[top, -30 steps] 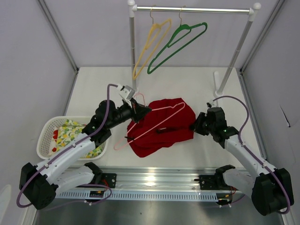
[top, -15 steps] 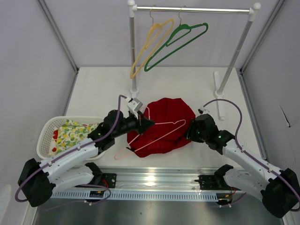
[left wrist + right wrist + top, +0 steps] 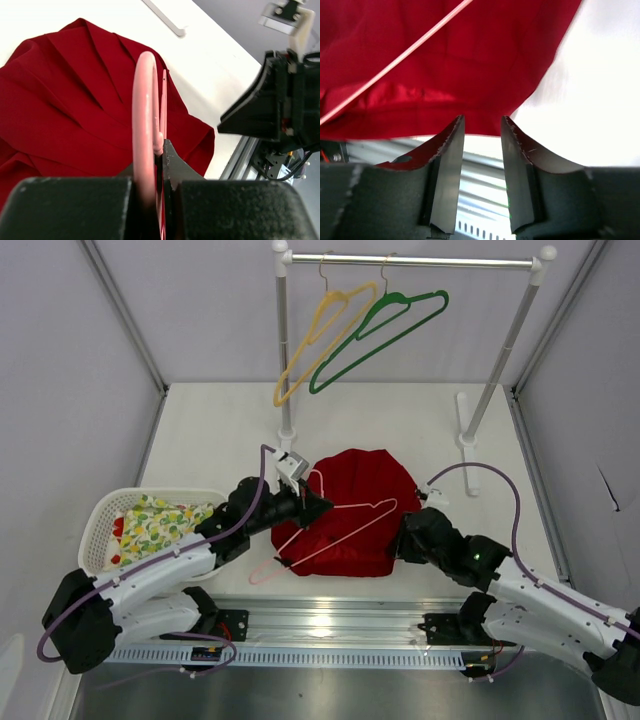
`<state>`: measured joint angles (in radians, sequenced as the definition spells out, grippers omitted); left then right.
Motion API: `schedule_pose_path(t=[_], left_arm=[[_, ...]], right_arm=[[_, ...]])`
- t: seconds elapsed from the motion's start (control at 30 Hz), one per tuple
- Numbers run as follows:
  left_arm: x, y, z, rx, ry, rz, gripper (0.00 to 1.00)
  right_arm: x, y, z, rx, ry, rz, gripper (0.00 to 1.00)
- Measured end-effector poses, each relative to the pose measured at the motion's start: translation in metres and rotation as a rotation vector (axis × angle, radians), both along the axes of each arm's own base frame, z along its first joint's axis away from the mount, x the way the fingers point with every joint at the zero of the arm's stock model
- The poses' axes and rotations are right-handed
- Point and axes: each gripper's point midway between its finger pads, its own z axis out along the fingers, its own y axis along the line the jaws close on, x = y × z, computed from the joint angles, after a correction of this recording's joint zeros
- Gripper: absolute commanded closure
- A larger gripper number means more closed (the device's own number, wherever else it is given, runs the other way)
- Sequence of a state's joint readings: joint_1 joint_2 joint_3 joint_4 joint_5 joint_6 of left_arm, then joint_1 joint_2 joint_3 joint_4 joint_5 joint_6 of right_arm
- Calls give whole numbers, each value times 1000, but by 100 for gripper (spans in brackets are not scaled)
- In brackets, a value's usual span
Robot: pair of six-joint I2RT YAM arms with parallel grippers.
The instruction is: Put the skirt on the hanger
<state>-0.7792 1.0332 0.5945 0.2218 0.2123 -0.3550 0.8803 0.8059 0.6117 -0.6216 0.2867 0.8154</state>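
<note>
Left wrist: left gripper point(image 3: 161, 150) pinches hanger point(image 3: 141, 115) over skirt point(image 3: 65, 95) | right wrist: right gripper point(image 3: 482, 127) parted, empty, at skirt's near-right edge | top: both grips unreadable

My right claw point(image 3: 403, 537) moves from the right side of the skirt point(image 3: 365, 490) to its near right edge, and the arm swings nearer with it. The skirt changes from a crumpled, lobed heap to a rounder spread. My left claw point(image 3: 318, 506) shifts right and nearer, bringing the hanger point(image 3: 340, 533) nearer across the fabric. At the far side, the yellow hanger point(image 3: 318, 340) and green hanger point(image 3: 380, 335) swing slightly.
</note>
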Motion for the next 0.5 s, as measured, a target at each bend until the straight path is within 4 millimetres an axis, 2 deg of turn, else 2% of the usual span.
schedule_pose_path(t=[0.07, 0.1, 0.2, 0.33, 0.5], left_arm=[[0, -1, -1, 0, 5, -1, 100], [0, -2, -3, 2, 7, -2, 100], [0, -4, -7, 11, 17, -7, 100], [-1, -8, -9, 18, 25, -13, 100], [2, -12, -3, 11, 19, -13, 100]], right_arm=[[-5, 4, 2, 0, -2, 12, 70], [-8, 6, 2, -2, -3, 22, 70], [-16, 9, -1, -32, 0, 36, 63], [-25, 6, -11, -117, 10, 36, 46], [-26, -2, -17, -178, 2, 16, 39]])
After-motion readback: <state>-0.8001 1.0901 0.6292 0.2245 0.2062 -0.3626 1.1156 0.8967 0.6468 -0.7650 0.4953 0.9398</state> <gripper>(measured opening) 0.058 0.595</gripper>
